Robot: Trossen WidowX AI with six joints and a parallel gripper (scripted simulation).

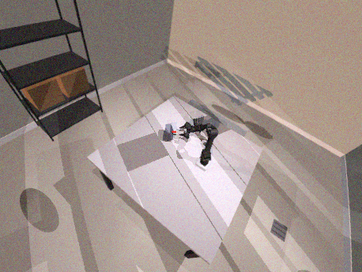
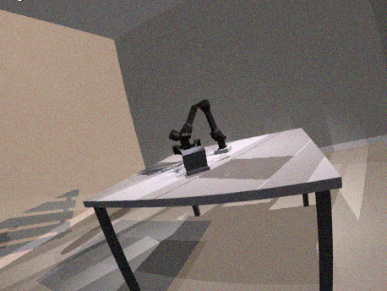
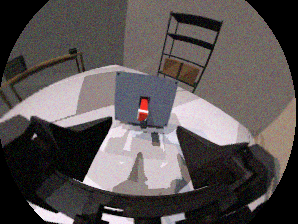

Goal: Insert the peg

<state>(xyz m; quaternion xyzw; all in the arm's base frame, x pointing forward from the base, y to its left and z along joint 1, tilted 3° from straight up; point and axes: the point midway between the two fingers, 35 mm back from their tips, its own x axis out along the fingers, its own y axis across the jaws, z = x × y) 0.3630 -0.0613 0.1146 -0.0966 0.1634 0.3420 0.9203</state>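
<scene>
The red peg (image 1: 174,132) (image 3: 143,110) has a pale band near its outer end. It sticks out of the dark hole in the face of the blue-grey sloped panel (image 1: 169,128) (image 3: 162,92). How deep its inner end sits is hidden. Some dark hole shows above the peg in the wrist view. The exterior view shows only the back of the panel (image 2: 195,161), which hides the peg. My gripper (image 1: 180,132) (image 2: 186,146) (image 3: 145,123) is wide open and empty. Its fingers stand back from the peg, one on each side, and do not touch it.
The panel stands on the white table (image 1: 166,190) (image 2: 275,171). The arm's base (image 1: 204,166) (image 2: 222,150) is on the table behind the gripper. A black shelf (image 1: 51,67) (image 3: 192,40) with brown boxes stands beyond the table. Shadows and bright light patches cross the table top.
</scene>
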